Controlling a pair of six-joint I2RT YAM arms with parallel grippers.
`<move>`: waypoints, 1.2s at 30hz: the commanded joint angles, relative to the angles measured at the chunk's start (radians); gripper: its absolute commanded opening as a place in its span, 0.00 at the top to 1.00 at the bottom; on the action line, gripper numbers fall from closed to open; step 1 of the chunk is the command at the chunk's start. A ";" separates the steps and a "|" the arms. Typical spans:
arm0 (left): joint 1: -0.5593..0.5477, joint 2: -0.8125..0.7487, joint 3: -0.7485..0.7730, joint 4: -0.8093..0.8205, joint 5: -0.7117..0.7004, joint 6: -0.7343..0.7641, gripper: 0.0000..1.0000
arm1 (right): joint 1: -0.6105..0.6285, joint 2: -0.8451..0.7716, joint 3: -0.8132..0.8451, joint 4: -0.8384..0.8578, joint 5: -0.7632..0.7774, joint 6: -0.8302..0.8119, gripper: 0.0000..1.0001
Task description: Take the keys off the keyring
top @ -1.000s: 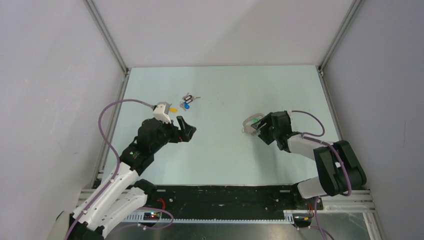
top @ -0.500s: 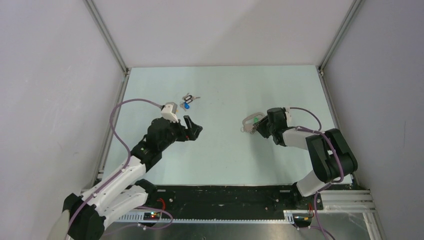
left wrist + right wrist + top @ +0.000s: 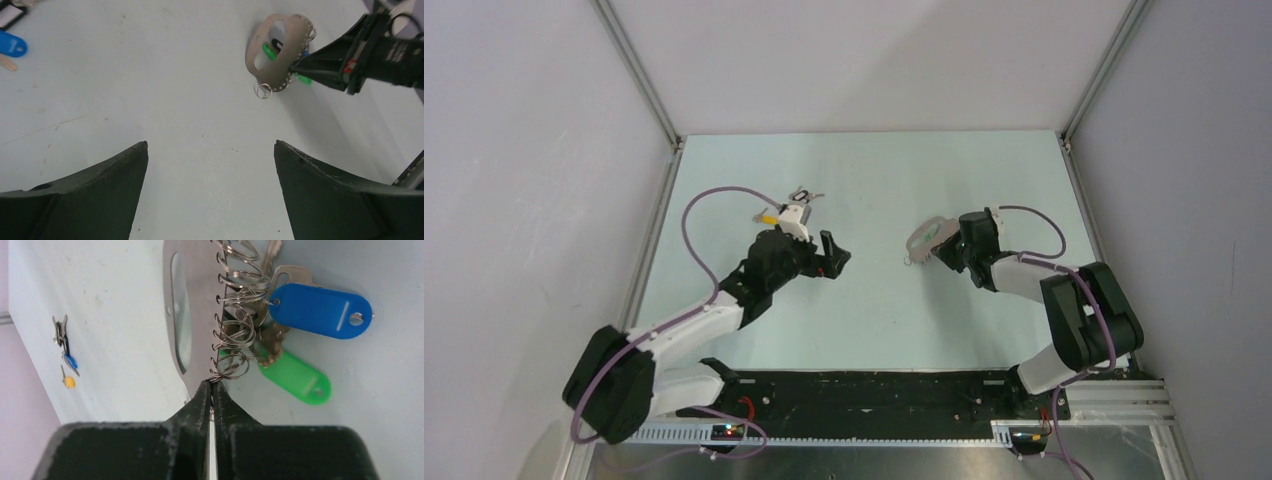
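Right gripper [image 3: 210, 386]: jaws were closed almost flat together, the fingertips pinching the lower edge of the keyring [image 3: 202, 315].
Keyring: a flat grey metal plate with an oval slot, held up on edge and tilted over the right-centre of the table [image 3: 874, 320]. Whether its far end touched the surface could not be told.
Split rings [image 3: 235, 335]: a row of small wire rings was threaded through holes along one edge of the plate.
Single ring [image 3: 263, 90]: one small ring dangled at the plate's lowest corner in the left wrist view.
Keys on the keyring: a blue-tagged key [image 3: 320, 310] and a green-tagged key [image 3: 295, 377] hung from the split rings, with more silver blades bunched between them.
Loose keys [image 3: 801, 197]: a small cluster lay on the table far-left of centre, well apart from the keyring. It included a blue tag [image 3: 11, 44] and a yellow tag [image 3: 770, 218].
Left gripper [image 3: 210, 145]: jaws were spread wide and held nothing. It hung above bare table, pointed toward the keyring and well short of it.
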 commanded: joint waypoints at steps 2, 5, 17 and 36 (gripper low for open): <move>-0.029 0.134 0.098 0.139 0.073 0.095 0.02 | 0.015 -0.122 0.015 -0.092 -0.042 -0.128 1.00; -0.033 0.169 0.119 0.151 0.104 0.104 0.02 | 0.032 -0.170 0.012 -0.109 -0.094 -0.185 1.00; -0.034 0.111 0.118 0.156 0.255 0.026 0.02 | 0.068 -0.418 -0.084 0.008 -0.354 -0.364 1.00; -0.046 0.222 0.227 0.199 0.390 -0.171 0.12 | 0.084 -0.652 -0.171 0.139 -0.625 -0.343 1.00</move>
